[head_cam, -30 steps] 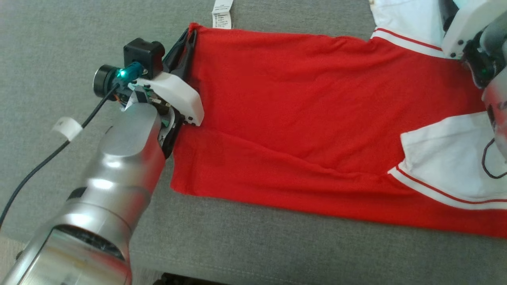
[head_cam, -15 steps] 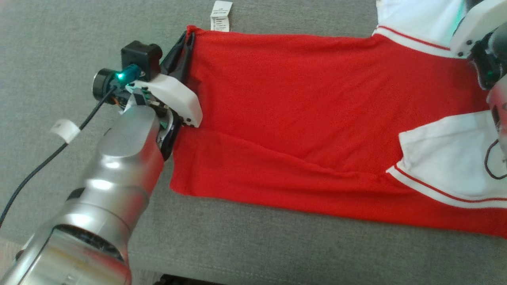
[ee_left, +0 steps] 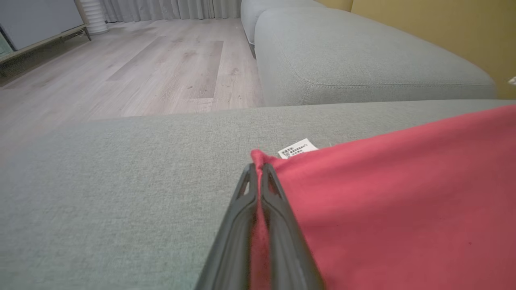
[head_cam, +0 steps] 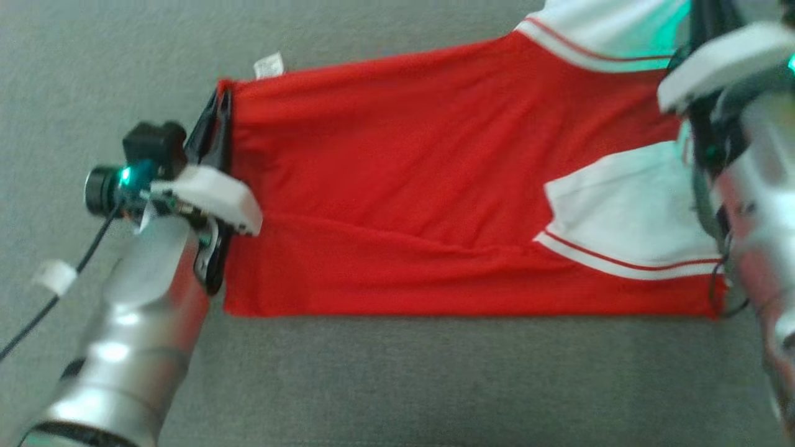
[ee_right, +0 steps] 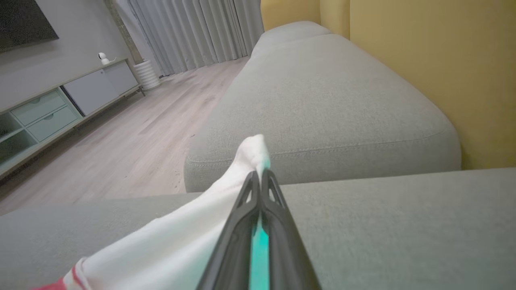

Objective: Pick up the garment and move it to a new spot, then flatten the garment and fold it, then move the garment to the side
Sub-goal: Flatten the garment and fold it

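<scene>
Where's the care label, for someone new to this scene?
On the grey sofa cushion lies the red garment, one corner clamped in the left pincer. Beside that corner pokes out the care label: a small white printed tag, unlike the striped white sleeves opposite.

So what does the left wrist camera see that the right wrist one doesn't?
Left wrist view: the left gripper pinching the red edge of the garment, with a white label beside it. Right wrist view: the right gripper pinching a white sleeve, plus a low cabinet by the wall. Both: the grey sofa, wood floor, curtains and yellow wall.
</scene>
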